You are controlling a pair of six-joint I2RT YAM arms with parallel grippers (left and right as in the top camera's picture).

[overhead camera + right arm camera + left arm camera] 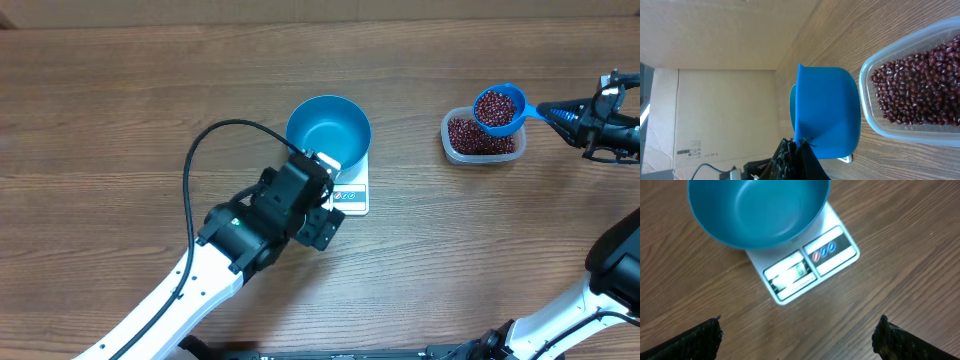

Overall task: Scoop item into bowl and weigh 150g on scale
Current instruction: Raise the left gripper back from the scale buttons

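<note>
Gripping the small blue plastic scoop (498,108), heaped with dark red-brown beans (494,105), in my clenched right tool (549,112) above the clear plastic tub (456,152); left tool (797,332) gaping empty. Tilting en route to the deep blue bowl (328,130) on the white square scale (352,197) would risk spills.

Matt wood-grain counter (100,100), smooth blue bowl (328,130). The tub (485,160) at three o'clock is clear plastic, its beans (468,135) glossy.

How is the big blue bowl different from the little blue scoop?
The bowl is bigger and empty; the scoop is small and full of beans. The bowl sits on the scale; the scoop is held above the tub by the right gripper. The scoop has a handle; the bowl has none. Both are blue.
</note>
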